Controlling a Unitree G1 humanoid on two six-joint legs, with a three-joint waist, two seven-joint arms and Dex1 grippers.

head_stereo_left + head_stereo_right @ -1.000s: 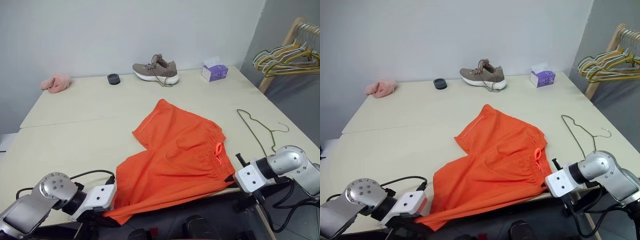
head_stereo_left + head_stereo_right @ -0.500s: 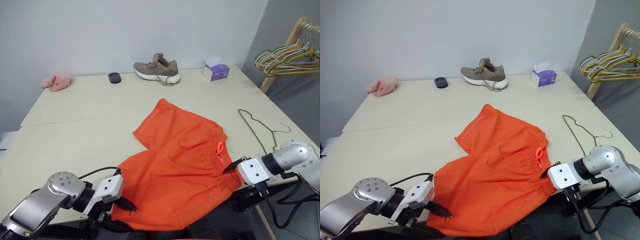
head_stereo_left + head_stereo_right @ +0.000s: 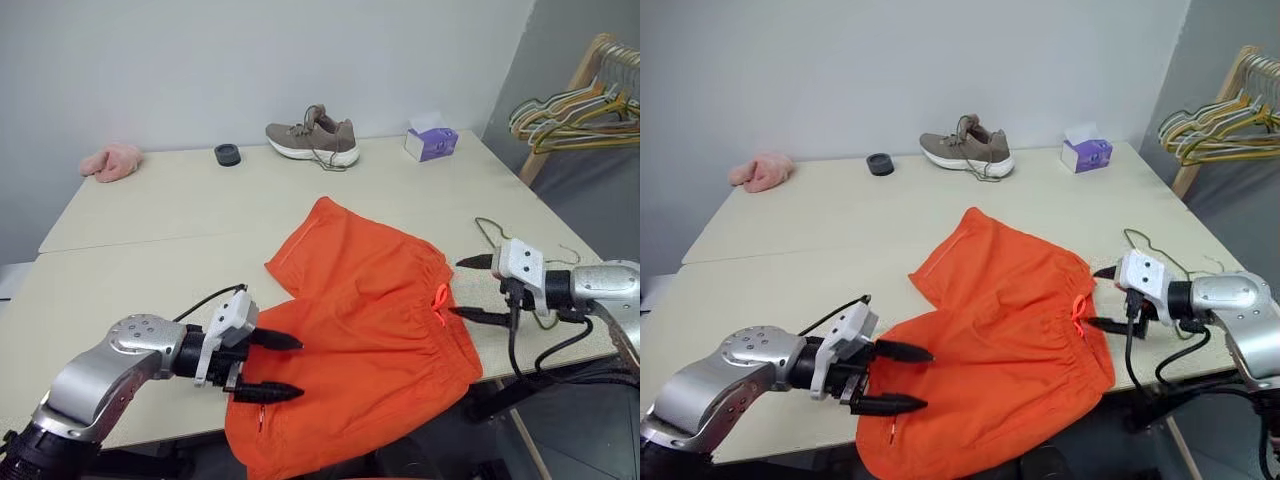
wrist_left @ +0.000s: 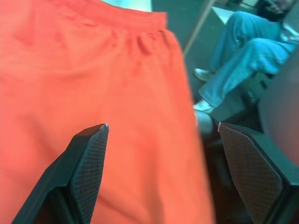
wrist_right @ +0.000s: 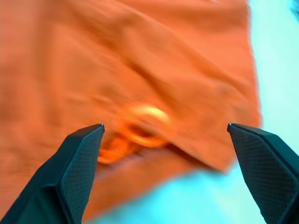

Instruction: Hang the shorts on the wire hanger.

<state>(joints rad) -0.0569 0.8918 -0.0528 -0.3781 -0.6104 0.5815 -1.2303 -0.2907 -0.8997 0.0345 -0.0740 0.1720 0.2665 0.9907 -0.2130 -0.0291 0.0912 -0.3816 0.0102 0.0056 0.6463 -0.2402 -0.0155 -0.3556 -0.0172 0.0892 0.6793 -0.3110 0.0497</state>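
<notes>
The orange shorts [image 3: 360, 330] lie spread on the table, their near edge hanging over the table's front. My left gripper [image 3: 282, 367] is open at the shorts' near left corner, its fingers [image 4: 88, 154] just over the fabric and holding nothing. Open too, my right gripper [image 3: 457, 288] hovers beside the waistband, facing the neon drawstring [image 5: 140, 123]. The thin wire hanger [image 3: 486, 228] lies on the table right of the shorts, partly hidden behind my right gripper.
A shoe [image 3: 312, 138], a purple tissue box [image 3: 431, 143], a small black round thing [image 3: 227, 156] and a pink cloth [image 3: 112, 162] sit along the far edge. A rack of pastel hangers [image 3: 575, 110] stands at right. A seated person's legs [image 4: 238, 60] are in front of the table.
Both grippers have let go of the shorts' near edge and opened. They rose higher above the table, and the shorts settled flatter.
</notes>
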